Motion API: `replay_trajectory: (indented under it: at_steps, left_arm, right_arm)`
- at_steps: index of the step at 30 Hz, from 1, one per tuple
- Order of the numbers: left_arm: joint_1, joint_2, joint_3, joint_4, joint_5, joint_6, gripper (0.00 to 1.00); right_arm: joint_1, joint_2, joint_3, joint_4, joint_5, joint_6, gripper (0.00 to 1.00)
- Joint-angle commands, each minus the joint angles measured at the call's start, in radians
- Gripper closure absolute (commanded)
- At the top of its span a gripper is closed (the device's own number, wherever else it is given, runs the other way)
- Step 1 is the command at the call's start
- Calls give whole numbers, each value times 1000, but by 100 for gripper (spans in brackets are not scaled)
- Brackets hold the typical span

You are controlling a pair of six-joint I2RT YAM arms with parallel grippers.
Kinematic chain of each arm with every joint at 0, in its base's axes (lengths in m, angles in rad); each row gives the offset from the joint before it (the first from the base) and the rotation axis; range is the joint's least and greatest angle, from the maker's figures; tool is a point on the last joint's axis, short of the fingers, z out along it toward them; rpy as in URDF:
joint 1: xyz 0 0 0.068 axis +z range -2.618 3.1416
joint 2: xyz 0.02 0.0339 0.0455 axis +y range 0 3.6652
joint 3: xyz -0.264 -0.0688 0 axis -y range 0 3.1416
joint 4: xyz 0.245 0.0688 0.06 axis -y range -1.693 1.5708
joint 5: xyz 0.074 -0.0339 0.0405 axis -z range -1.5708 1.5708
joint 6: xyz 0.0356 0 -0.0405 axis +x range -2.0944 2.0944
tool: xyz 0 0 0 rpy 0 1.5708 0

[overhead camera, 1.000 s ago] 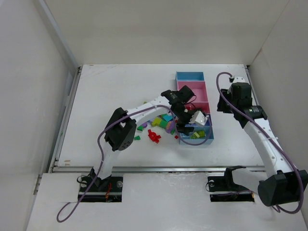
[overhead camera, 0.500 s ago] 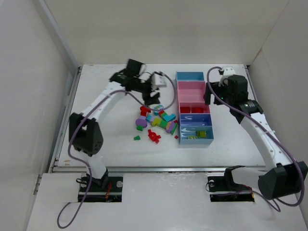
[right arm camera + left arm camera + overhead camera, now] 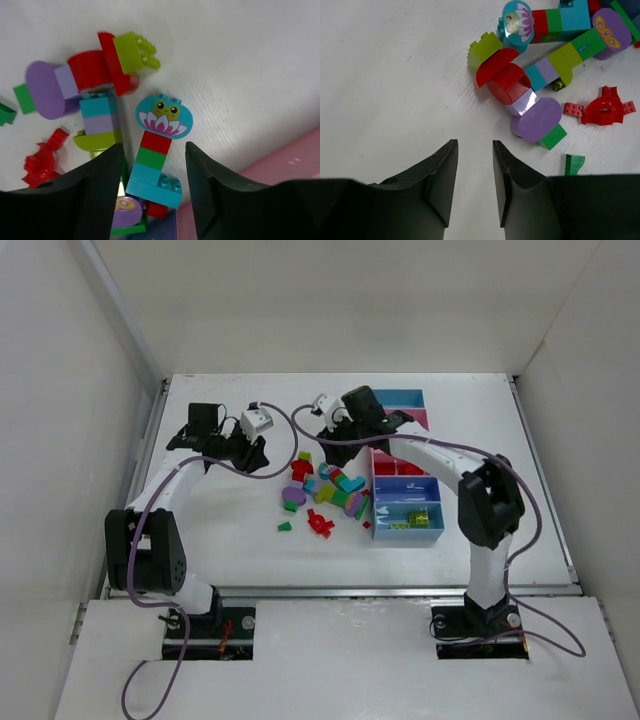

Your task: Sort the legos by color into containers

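Note:
The legos (image 3: 325,490) lie in a loose pile left of the containers (image 3: 438,502), a strip of blue and pink bins with a few small pieces in the near ones. My left gripper (image 3: 252,448) hovers over bare table left of the pile. Its jaws (image 3: 475,142) stand a narrow gap apart with nothing between them. My right gripper (image 3: 338,436) reaches across the bins to the pile's far edge. It is open (image 3: 154,145), its fingers well above a red, green and teal stack (image 3: 152,160) topped by a round lotus piece (image 3: 164,116), and neither finger presses on it.
A red dome brick (image 3: 507,85), a purple oval (image 3: 535,119) and a red flower-shaped piece (image 3: 602,105) lie ahead and right of the left fingers. A yellow-green brick (image 3: 132,50) sits beyond the lotus piece. A pink bin wall (image 3: 295,165) is close on the right.
The left arm swung from the near bins out to the table's left and its jaws narrowed. The right arm crossed from the right side over the bins to the pile.

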Motion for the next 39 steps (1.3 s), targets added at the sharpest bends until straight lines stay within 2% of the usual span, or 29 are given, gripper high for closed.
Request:
replay_trajectory:
  at_steps: [1, 3, 4, 5, 7, 10, 12, 14, 15, 18, 19, 20, 21, 23, 25, 28, 29, 30, 34, 36, 38, 39]
  left_arm:
    - [3, -39, -47, 118, 19, -82, 70]
    - [3, -49, -73, 137, 19, -98, 70]
    - [3, -49, -85, 137, 19, -107, 67]
    - [3, -49, -98, 137, 6, -107, 56]
    - [-7, -49, -107, 128, -8, -87, 48]
    - [-17, -39, -107, 76, -8, 35, 44]
    - [-17, -15, -107, -11, 8, 237, 43]
    - [-17, -3, -93, -56, 8, 359, 41]
    - [-17, 10, -84, -72, 8, 402, 40]
    - [-17, 25, -38, -119, 8, 529, 38]
    - [-17, 37, -26, -153, 21, 625, 36]
    - [-28, 37, -26, -168, 31, 626, 34]
    - [-28, 37, -26, -178, 31, 713, 32]
    - [-28, 37, -26, -178, 17, 762, 27]
    - [-28, 28, -26, -178, -11, 763, 23]
    - [25, -19, -59, 42, -92, 570, 2]
    - [36, -39, -85, 147, -145, 355, 0]
    - [50, -74, -122, 310, -256, 283, 0]
    - [59, -180, -161, 456, -403, 200, 0]
    - [59, -237, -185, 509, -431, 183, 0]
    - [59, -302, -205, 597, -512, 57, 0]
    - [59, -315, -205, 612, -546, -2, 0]
  right_arm:
    - [-9, 61, 93, -118, -45, -59, 42]
    - [-9, 84, 93, -118, -11, -59, 34]
    - [-9, 95, 84, -118, 3, -59, 32]
    - [-9, 95, 73, -118, 14, -59, 31]
    - [-9, 95, 59, -118, 14, -59, 29]
    - [11, 63, -2, -84, 25, -59, 28]
    - [22, -4, -100, 11, 25, -59, 26]
    - [22, -52, -163, 81, 25, -59, 13]
    - [22, -70, -206, 132, 34, -59, 0]
    - [22, -109, -217, 174, 125, -16, 0]
    - [22, -121, -217, 174, 150, -7, 0]
    - [22, -133, -217, 189, 175, -7, 0]
    - [31, -134, -226, 198, 261, -7, 0]
    - [69, -184, -237, 238, 412, -39, 0]
    - [97, -245, -275, 368, 640, -76, 0]
    - [60, -354, -329, 496, 696, -91, 0]
    - [46, -365, -329, 529, 686, -65, 0]
    - [36, -365, -320, 539, 686, -7, 0]
    - [23, -324, -272, 539, 752, 116, 0]
    - [23, -324, -258, 502, 620, 130, 0]
    - [23, -360, -278, 481, 420, 73, 14]
    - [32, -361, -287, 436, 235, 58, 17]
